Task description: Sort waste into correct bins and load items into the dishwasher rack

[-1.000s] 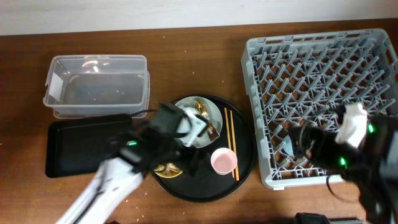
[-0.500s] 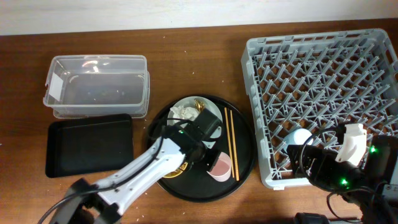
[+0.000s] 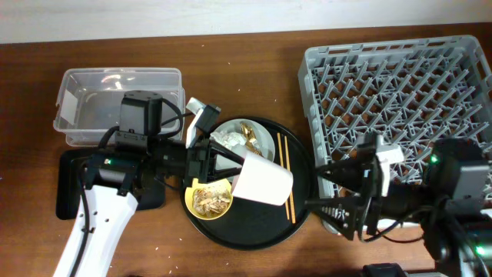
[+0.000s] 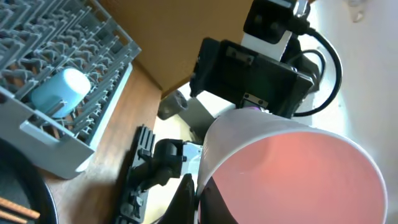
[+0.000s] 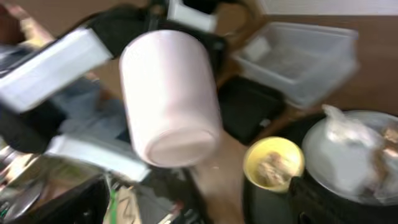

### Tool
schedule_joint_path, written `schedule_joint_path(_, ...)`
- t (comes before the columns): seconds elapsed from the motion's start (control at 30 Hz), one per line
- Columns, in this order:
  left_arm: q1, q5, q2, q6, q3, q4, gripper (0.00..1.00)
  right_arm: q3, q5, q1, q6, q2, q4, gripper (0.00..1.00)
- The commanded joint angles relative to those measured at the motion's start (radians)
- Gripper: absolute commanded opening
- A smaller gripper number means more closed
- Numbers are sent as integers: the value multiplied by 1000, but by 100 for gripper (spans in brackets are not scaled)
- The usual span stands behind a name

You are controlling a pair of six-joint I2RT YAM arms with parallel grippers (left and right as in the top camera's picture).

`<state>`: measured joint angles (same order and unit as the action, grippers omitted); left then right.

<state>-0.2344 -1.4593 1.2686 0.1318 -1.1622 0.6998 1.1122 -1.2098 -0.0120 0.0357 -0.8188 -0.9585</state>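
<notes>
Overhead, it looks like early days: only the blue cup [image 4: 60, 92] sits in the rack [image 3: 400, 69] by the desk's right edge, the left gripper [image 3: 237, 165] pinches the pink cup [image 3: 263, 183] mid-desk facing the spread-open right gripper [image 3: 329, 192], and the plate [image 3: 265, 140], yellow bowl [image 3: 211, 198], chopsticks [image 3: 283, 173], tissue [image 3: 228, 140] and wrapper [image 3: 250, 131] all wait on the round tray [image 3: 246, 235].

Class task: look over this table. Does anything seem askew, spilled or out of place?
The pink cup hangs tipped sideways in the left pincer above the round black tray, off any surface. A few pale specks litter the table.
</notes>
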Motion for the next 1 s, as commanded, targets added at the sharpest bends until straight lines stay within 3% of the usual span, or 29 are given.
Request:
schedule_joint_path(0.0,2,-32,2,-21,0,-12,0,-1,-7,-148,-120,-68,134,92)
schedule_joint_path(0.07,2,-8,2,-21,0,-13,0,-1,-9,-228,-172,-116,233,90)
schedule_joint_path(0.17,2,20,2,-21,0,-13,0,-1,2,-331,-201,-195,326,78)
schedule_joint_path(0.2,2,25,2,-20,0,-13,0,-1,14,-337,-210,-210,328,73)
schedule_joint_path(0.23,2,27,2,-20,0,-13,0,-1,14,-335,-210,-223,327,56)
schedule_joint_path(0.3,2,35,2,-20,0,-13,0,0,14,-335,-209,-219,328,53)
schedule_joint_path(0.33,2,36,2,-20,0,-13,10,0,22,-332,-209,-206,328,46)
schedule_joint_path(0.37,2,49,2,-21,0,-13,41,0,30,-317,-210,-186,326,45)
schedule_joint_path(0.4,2,75,2,-21,0,-12,62,0,49,-293,-209,-164,310,42)
schedule_joint_path(0.43,2,135,2,-21,0,-11,100,0,87,-255,-210,-138,272,41)
schedule_joint_path(0.57,2,608,2,-21,0,115,100,40,582,50,-229,-28,-146,41)
schedule_joint_path(0.7,2,691,2,-21,0,178,100,61,1075,378,-243,-88,-304,41)
schedule_joint_path(0.8,2,691,2,-21,0,184,100,61,1089,497,-262,-255,-285,41)
schedule_joint_path(0.97,2,690,2,-21,0,214,100,101,1057,576,-281,-631,-265,40)
